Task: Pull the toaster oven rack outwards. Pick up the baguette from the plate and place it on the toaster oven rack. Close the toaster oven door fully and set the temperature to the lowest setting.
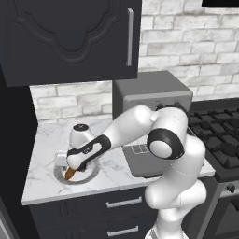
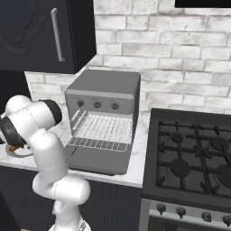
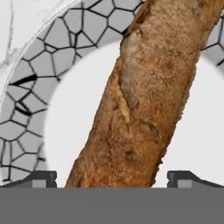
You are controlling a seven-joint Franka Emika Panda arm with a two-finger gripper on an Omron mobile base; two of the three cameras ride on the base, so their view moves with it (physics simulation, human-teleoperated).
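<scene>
The brown baguette lies slanted across the plate, which has a white centre and a grey speckled rim. My gripper is low over it and open, one fingertip on each side of the bread and both apart from it. In the left base view the gripper hangs over the plate at the counter's left, and one baguette end shows below the hand. The grey toaster oven stands with its door dropped flat. Its wire rack reaches out over the door.
A dark upper cabinet hangs above the counter's left part. The black stove adjoins the toaster oven on the right. A white brick wall runs behind. The marble counter edge lies just in front of the plate.
</scene>
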